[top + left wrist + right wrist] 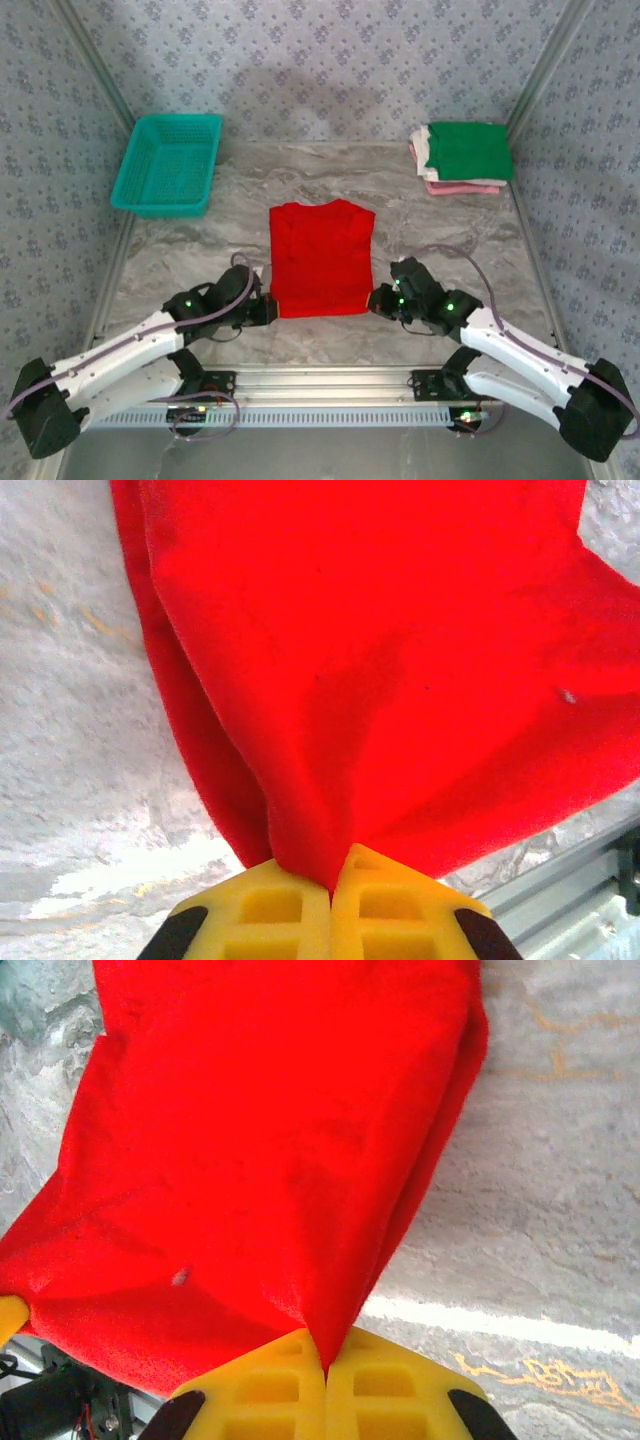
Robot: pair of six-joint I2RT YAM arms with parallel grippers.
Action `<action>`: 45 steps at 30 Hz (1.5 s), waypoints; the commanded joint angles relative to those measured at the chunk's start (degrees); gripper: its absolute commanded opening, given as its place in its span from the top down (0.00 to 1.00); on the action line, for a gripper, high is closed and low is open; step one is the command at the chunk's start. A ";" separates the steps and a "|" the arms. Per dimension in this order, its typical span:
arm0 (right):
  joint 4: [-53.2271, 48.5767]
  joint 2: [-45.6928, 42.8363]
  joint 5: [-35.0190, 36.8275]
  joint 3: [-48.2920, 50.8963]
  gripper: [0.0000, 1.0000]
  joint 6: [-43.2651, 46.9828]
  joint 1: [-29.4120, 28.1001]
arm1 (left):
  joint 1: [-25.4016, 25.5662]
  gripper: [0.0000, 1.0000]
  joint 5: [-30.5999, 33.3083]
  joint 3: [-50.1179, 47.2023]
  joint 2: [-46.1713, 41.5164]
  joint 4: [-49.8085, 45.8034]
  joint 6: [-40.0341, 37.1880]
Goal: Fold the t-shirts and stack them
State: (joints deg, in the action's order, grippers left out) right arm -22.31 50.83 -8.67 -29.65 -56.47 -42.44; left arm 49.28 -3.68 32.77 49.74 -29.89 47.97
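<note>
A bright red t-shirt (320, 258) lies in the middle of the marble table, its sides folded in to a tall rectangle. My left gripper (270, 308) is shut on its near left corner, and the red cloth (380, 660) runs pinched between the yellow fingers (262, 910). My right gripper (375, 300) is shut on the near right corner, where the red cloth (270, 1140) ends in a point between the yellow fingers (395, 1392). Folded t-shirts are stacked at the back right, a green one (468, 150) on top of white and pink ones (455, 186).
A teal mesh basket (168, 164) stands at the back left, tilted against the wall. Patterned walls close in the table on three sides. An aluminium rail (330, 385) runs along the near edge between the arm bases.
</note>
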 commanded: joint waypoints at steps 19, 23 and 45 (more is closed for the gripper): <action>6.26 17.55 -4.30 -24.49 1.00 17.62 15.05 | -20.41 1.00 -9.21 21.98 15.76 6.51 -21.16; 7.45 20.99 -4.17 -25.73 1.00 17.33 16.33 | -22.47 1.00 -8.59 23.35 18.82 6.60 -23.59; 9.32 46.27 -8.21 -48.66 1.00 19.99 22.80 | -30.35 1.00 -9.69 39.93 40.96 10.23 -33.34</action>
State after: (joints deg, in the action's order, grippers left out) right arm -14.13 94.96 -16.58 -74.15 -37.87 -20.56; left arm 19.75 -13.34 68.88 88.40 -20.58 17.72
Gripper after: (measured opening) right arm 0.066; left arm 0.041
